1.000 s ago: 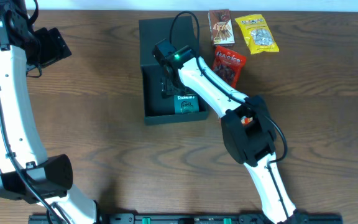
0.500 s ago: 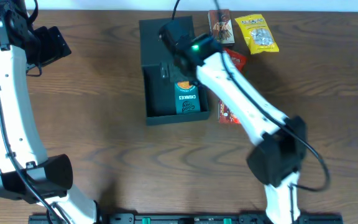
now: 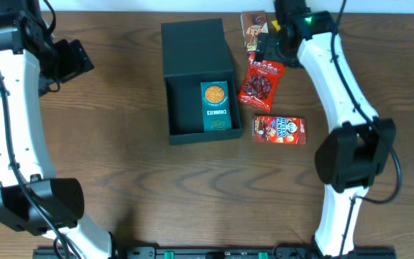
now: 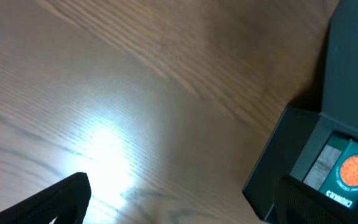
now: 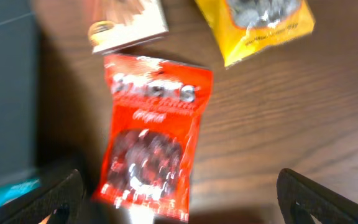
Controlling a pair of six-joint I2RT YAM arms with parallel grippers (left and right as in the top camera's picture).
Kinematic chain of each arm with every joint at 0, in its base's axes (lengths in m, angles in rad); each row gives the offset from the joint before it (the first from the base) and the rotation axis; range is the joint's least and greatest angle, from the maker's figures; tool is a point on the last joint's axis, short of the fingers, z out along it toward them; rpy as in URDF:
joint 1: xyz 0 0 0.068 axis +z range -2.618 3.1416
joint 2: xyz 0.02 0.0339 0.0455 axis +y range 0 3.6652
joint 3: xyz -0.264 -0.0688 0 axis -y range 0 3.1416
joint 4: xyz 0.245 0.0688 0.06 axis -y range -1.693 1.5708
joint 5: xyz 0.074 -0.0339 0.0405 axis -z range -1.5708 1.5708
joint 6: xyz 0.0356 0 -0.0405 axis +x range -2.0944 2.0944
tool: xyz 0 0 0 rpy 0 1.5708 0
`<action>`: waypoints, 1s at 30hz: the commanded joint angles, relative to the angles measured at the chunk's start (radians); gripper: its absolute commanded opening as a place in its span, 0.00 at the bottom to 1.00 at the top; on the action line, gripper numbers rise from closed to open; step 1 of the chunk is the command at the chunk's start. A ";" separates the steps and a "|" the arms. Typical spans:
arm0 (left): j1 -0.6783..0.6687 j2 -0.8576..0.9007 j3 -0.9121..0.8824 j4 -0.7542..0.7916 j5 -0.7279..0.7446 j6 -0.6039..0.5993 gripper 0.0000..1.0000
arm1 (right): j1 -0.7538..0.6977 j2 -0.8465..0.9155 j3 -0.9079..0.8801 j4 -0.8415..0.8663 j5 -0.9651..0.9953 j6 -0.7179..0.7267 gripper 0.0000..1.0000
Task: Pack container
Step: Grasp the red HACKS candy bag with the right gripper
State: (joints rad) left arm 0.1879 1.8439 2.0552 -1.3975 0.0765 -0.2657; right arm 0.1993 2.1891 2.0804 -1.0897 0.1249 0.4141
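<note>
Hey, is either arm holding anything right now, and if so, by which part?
Nothing is held. The right gripper is open above the red snack packet, with nothing between its fingers. The left gripper is open beside the container.

Wooden table [image 3: 121,180] with container [image 3: 192,43], snack packets [image 3: 279,130]

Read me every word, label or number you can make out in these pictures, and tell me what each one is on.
"CHUNKIES": on the teal carton lying in the container.
White lettering on the red packet: too blurred to read.
Print on the brown carton, the yellow bag and the red and blue carton: too small or blurred to read.
</note>
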 commanded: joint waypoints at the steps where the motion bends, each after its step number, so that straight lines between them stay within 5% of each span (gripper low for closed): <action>1: -0.002 0.000 -0.073 0.037 0.022 -0.021 0.95 | -0.013 0.081 -0.002 0.029 -0.126 0.083 0.99; 15: -0.044 0.000 -0.151 0.094 0.026 -0.029 0.95 | 0.020 0.296 -0.002 0.058 -0.166 0.166 0.99; 22: -0.069 0.000 -0.151 0.110 0.029 -0.029 0.95 | 0.020 0.298 -0.002 0.052 -0.167 0.166 0.41; 30: -0.085 0.000 -0.151 0.130 0.029 -0.029 0.95 | 0.025 0.258 0.063 -0.027 -0.167 0.108 0.25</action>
State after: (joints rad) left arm 0.1070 1.8442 1.9057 -1.2724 0.1020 -0.2882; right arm 0.2230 2.4550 2.1170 -1.0882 -0.0517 0.5602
